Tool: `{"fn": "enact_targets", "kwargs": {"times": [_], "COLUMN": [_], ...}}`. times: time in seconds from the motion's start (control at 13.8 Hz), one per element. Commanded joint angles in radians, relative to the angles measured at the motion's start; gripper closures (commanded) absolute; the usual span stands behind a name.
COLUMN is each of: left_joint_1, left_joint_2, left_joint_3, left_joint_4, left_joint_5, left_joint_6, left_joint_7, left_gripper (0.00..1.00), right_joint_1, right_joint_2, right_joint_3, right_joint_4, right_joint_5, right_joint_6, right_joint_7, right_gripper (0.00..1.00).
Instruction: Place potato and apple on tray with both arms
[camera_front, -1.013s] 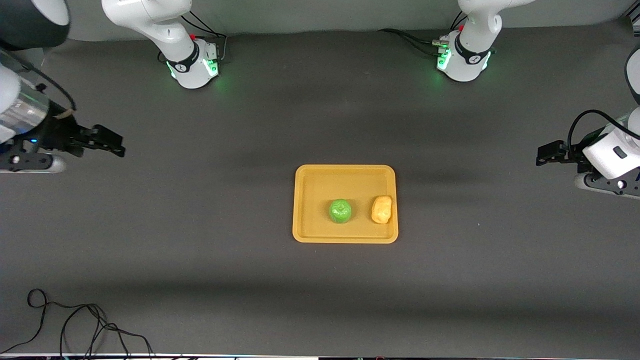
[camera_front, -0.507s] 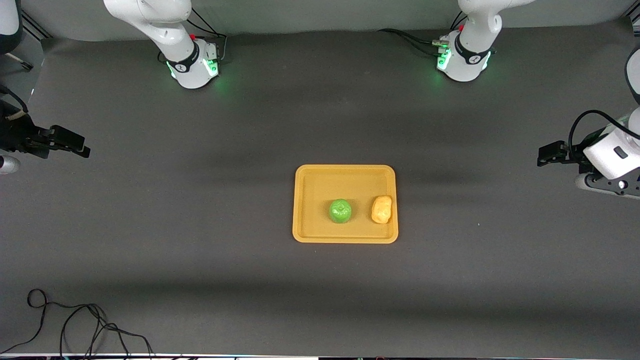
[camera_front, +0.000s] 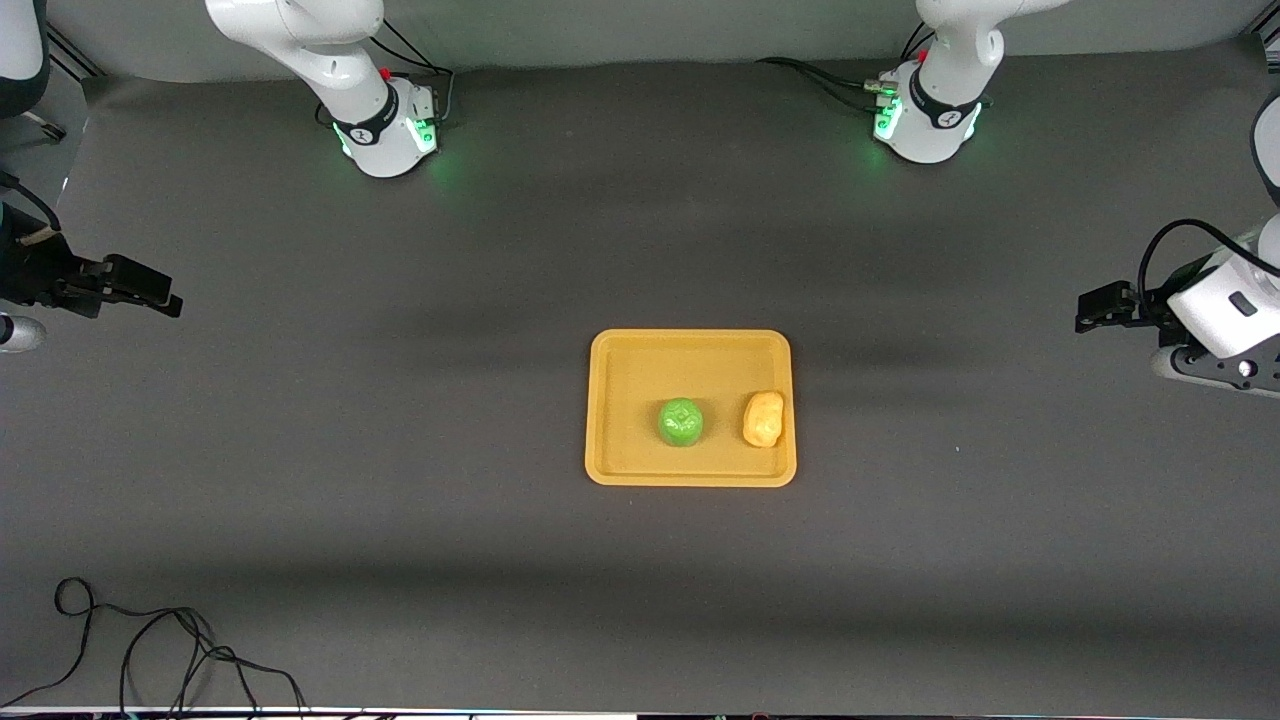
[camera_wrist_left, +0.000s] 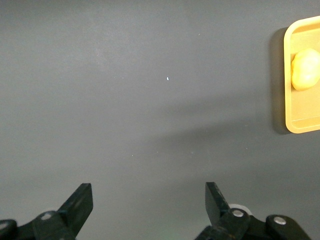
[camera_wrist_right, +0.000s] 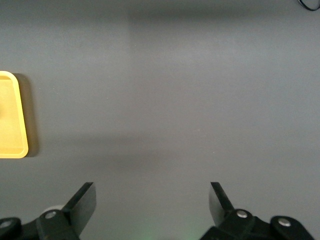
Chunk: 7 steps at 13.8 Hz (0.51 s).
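Observation:
The orange-yellow tray (camera_front: 640, 360) lies mid-table. On it sit the green apple (camera_front: 680, 421) and, beside it toward the left arm's end, the yellow-orange potato (camera_front: 763, 418), close to the rim. My left gripper (camera_front: 1085, 312) is open and empty over the bare mat at the left arm's end; its wrist view (camera_wrist_left: 149, 192) shows the tray's edge (camera_wrist_left: 294, 125) and the potato (camera_wrist_left: 305, 69). My right gripper (camera_front: 160, 293) is open and empty over the mat at the right arm's end; its wrist view (camera_wrist_right: 151, 192) shows a tray corner (camera_wrist_right: 12, 125).
A black cable (camera_front: 150, 650) loops on the mat near the front camera at the right arm's end. The two green-lit arm bases (camera_front: 385, 130) (camera_front: 925, 120) stand at the table's edge farthest from the front camera.
My right arm has drawn back toward its end of the table, away from the tray. The left arm, the tray and both fruits have stayed put.

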Motion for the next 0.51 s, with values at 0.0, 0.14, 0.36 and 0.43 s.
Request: {"fn": "enact_targets", "kwargs": {"times": [0.0,0.14,0.36,0.43], "left_joint_1": [0.001,-0.002,0.001,0.001], "left_joint_2": [-0.019,-0.011,-0.009,-0.011], "left_joint_3": [-0.001,-0.001,-0.001,-0.001], "left_joint_4": [-0.012,-0.013,-0.012,-0.012], "left_joint_5": [0.0,0.0,-0.001,-0.001], "left_joint_6": [0.01,0.012,0.019,0.024], "left_joint_7": [0.018,0.017,0.017,0.017], "left_gripper": [0.0,0.0,0.0,0.0], "right_joint_1": [0.016,0.016,0.017,0.017], "right_joint_2": [-0.004,-0.004,-0.004,-0.004], "right_joint_3": [-0.014,-0.014,-0.016,-0.016], "right_joint_4": [-0.004,0.002,0.003,0.003], "right_joint_5": [0.001,0.001,-0.001,-0.001], "right_joint_6": [0.005,0.005,0.005,0.005], "right_joint_7": [-0.014,-0.014,-0.014,-0.014], "right_gripper": [0.0,0.0,0.0,0.0]}}
